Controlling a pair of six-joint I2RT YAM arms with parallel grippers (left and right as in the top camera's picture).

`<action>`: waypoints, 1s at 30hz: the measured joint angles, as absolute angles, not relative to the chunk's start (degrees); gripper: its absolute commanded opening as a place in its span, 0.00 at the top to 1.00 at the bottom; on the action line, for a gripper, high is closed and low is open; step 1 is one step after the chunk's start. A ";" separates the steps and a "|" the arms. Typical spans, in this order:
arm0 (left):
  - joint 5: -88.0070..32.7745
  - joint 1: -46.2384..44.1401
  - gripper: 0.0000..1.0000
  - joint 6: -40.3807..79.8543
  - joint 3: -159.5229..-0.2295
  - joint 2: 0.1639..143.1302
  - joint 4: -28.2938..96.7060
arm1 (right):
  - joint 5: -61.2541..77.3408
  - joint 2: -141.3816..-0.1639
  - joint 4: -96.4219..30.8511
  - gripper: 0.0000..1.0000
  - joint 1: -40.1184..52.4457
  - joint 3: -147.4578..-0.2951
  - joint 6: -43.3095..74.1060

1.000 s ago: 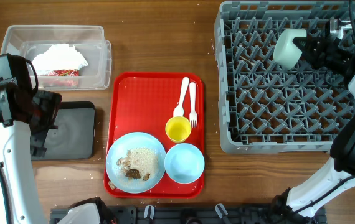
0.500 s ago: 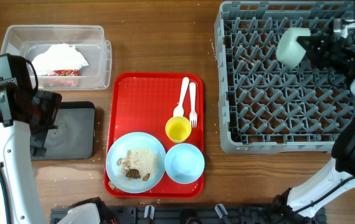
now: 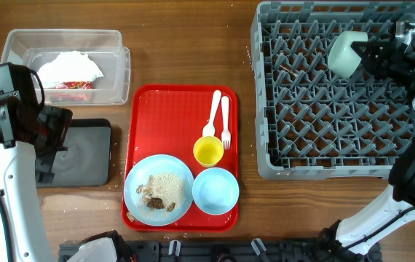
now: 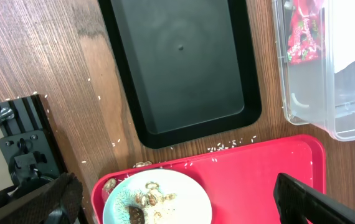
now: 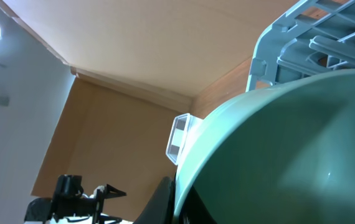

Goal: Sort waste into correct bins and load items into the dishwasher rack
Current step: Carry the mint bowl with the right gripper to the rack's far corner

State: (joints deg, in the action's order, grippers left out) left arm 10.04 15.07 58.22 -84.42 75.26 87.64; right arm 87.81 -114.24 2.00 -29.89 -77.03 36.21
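**Mint-green bowl over the rack: how I'd set it down**

The mint-green bowl (image 3: 344, 54) hangs tilted above the dishwasher rack (image 3: 260, 109), near the rack's top-right corner in the overhead view. The right end effector (image 3: 366, 57) is pinched together on its rim. In the right wrist view the bowl fills the lower right of the frame, so I can't tell whether it's touching the pegs yet.

My take: lower it slowly and tip it so the rim slides between two peg rows. Only let go once the pegs are carrying it. Dropping it from height risks a bounce, and then it ends up flat across the pegs.

The left end effector (image 4: 177, 199) is spread wide with nothing in it, hovering over the black tray (image 4: 184, 68).

The pale blue plate (image 3: 159, 189) with rice scraps, pale blue bowl (image 3: 215, 191), yellow cup (image 3: 208, 151), spoon (image 3: 214, 113) and fork (image 3: 226, 120) all sit on the red tray. A napkin and wrappers are in the clear tub (image 3: 18, 40).
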 measured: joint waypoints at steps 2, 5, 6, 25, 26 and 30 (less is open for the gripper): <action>10.04 15.07 0.00 58.22 -84.42 75.26 87.61 | 87.81 -114.59 2.35 0.95 -29.71 -77.03 36.62; 10.04 15.07 0.00 58.22 -84.42 75.26 87.61 | 88.05 -116.86 5.10 0.95 -28.73 -77.03 37.98; 10.07 15.07 0.00 58.22 -84.42 75.26 87.61 | 88.09 -117.95 6.59 0.96 -28.34 -77.03 38.92; 10.04 15.07 0.00 58.22 -84.42 75.26 87.64 | 86.72 -119.42 12.12 0.80 -29.69 -76.95 50.70; 10.04 15.07 0.00 58.22 -84.42 75.26 87.61 | 86.72 -119.42 12.10 0.79 -29.67 -76.95 50.98; 10.04 15.07 0.00 58.22 -84.42 75.26 87.61 | 86.70 -119.42 12.08 0.71 -29.69 -76.95 52.07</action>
